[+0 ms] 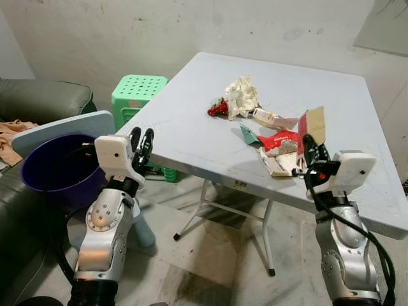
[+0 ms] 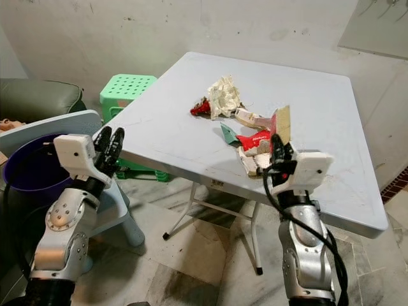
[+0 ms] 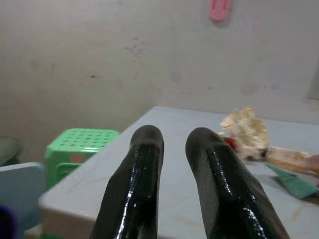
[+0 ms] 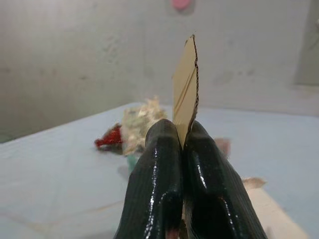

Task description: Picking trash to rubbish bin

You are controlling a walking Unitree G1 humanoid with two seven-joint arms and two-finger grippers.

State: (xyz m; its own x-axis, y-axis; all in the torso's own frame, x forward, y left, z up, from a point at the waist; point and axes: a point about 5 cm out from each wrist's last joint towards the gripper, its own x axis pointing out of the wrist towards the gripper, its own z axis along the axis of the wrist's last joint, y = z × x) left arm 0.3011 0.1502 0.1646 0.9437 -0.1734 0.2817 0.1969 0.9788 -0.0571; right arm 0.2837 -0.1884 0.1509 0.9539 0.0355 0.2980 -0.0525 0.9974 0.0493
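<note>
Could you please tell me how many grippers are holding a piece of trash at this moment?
1. The right gripper pinches a cardboard piece over the table. The left gripper is open, beside the table's edge.

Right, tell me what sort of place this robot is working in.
Probably a plain living area in a home. A dark sofa sits by a stained, bare wall, a white folding table holds scattered trash, and a green plastic stool and a light blue chair holding a purple rubbish bin stand beside it on a tiled floor.
</note>
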